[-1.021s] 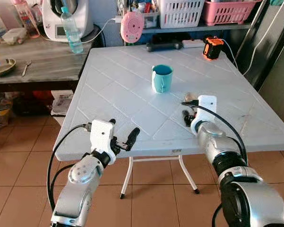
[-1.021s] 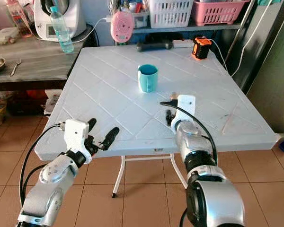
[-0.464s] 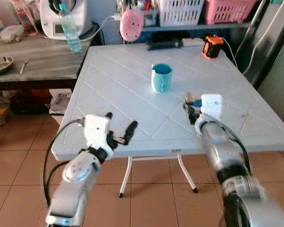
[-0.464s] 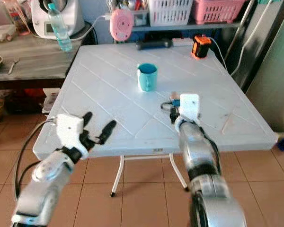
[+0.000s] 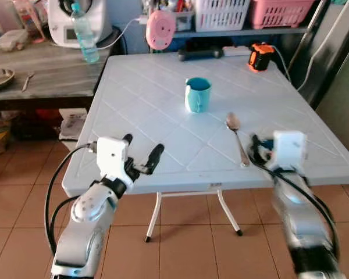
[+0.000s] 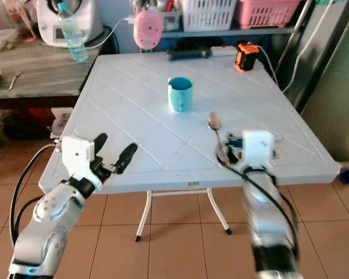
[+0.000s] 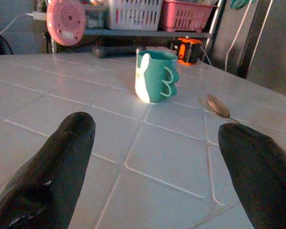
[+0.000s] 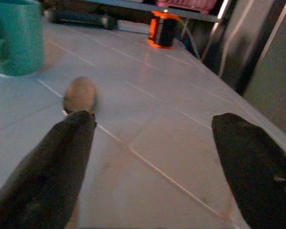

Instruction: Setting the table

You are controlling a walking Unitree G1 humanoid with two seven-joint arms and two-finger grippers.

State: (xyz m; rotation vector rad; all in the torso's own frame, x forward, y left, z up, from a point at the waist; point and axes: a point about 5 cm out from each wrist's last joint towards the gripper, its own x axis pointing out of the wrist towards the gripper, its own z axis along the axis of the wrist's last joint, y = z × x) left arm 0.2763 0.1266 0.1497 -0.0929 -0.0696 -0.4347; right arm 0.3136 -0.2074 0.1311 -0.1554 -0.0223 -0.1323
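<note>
**A:** so where's the spoon (image 5: pixel 237 138) at? Looks like it's lying flat on the white table (image 5: pixel 145 104), bowl end toward the teal mug (image 5: pixel 198 95), handle pointing at the near edge, just right of the mug and apart from it.

**B:** yep, and nothing's gripping it. Right gripper (image 8: pixel 152 157) sits at the near edge just right of the handle, fingers spread wide, empty. Left gripper (image 5: pixel 142 159) hovers at the front-left edge, fingers apart too, nothing between them.

**A:** so spoon placement looks done to me. Next is probably fetching another piece.

**B:** I'd guess so. Watch that handle, it ends close to the table lip. Loads of open tabletop left of the mug, though the orange device (image 5: pixel 260 57) and pink fan (image 5: pixel 161 29) crowd the far edge.
</note>
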